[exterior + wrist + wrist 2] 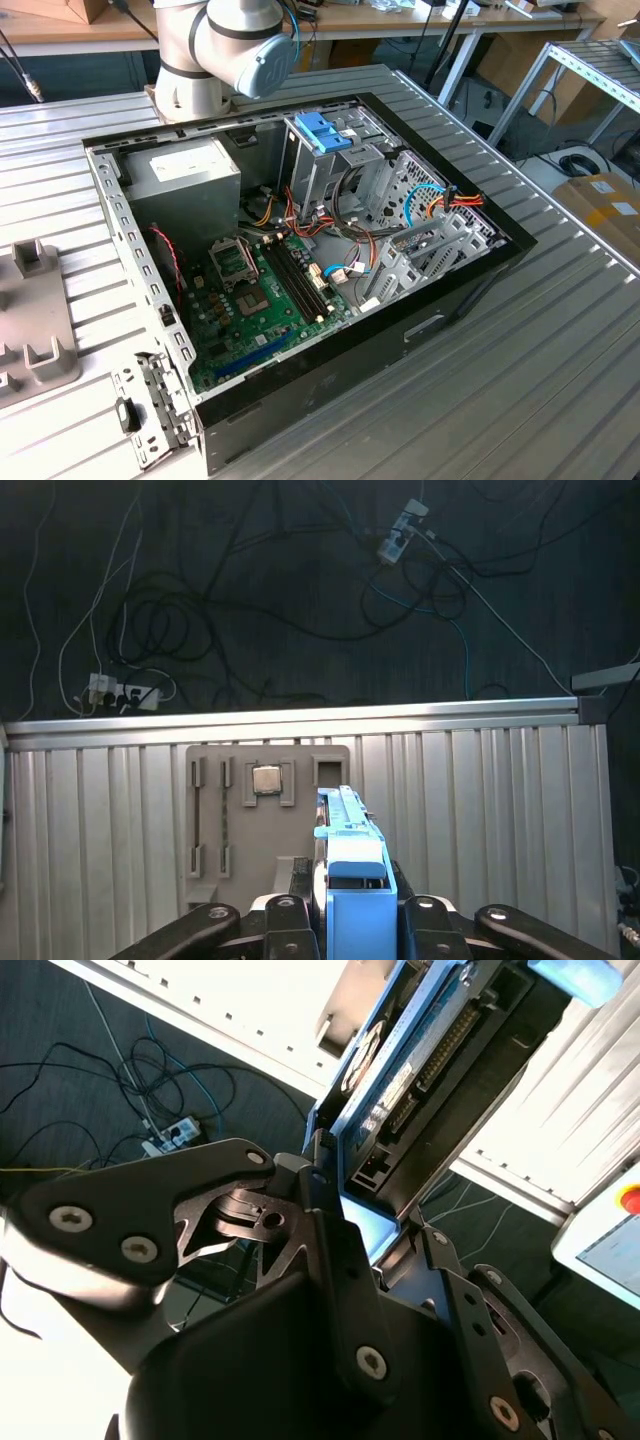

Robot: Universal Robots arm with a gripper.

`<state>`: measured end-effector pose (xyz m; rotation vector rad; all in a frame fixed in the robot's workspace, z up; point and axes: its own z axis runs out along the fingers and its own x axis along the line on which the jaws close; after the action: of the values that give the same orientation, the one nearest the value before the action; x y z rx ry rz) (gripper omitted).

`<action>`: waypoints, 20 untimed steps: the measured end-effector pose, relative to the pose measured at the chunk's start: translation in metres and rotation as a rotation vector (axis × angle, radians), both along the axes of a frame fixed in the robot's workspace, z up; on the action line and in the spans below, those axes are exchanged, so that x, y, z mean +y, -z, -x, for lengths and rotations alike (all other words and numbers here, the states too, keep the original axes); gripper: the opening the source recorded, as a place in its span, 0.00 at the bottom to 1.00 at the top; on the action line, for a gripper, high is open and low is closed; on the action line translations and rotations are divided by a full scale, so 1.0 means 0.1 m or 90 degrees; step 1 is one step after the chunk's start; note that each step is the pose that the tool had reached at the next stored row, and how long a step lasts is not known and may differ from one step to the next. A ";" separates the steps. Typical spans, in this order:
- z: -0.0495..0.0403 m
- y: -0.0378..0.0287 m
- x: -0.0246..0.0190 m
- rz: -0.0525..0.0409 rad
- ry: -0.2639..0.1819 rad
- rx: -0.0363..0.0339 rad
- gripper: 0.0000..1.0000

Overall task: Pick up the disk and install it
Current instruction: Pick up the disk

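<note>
The disk point(355, 880) sits edge-on between the jaws, its near end cut off at the first wrist view's edge — the arm point(215, 45) runs off the exterior view's top

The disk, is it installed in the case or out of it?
Out: in the first wrist view the gripper is shut on the disk, with the ribbed table beyond.

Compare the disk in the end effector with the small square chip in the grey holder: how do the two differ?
The disk is clamped in the end effector, clear of the table; the chip lies flat in a pocket of the grey holder. The disk has a light-blue frame; the chip is bare silvery metal. The disk is rectangular; the chip is square. Both are flat computer parts.
</note>
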<state>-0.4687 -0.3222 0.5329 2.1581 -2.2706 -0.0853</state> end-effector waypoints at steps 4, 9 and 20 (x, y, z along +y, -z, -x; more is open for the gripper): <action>0.000 0.000 -0.012 0.0000 0.000 -0.0001 0.37; -0.004 0.001 -0.017 -0.0001 0.000 -0.0002 0.37; -0.036 0.001 -0.017 -0.0001 0.000 -0.0001 0.37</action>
<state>-0.4651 -0.3239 0.5328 2.1582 -2.2708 -0.0852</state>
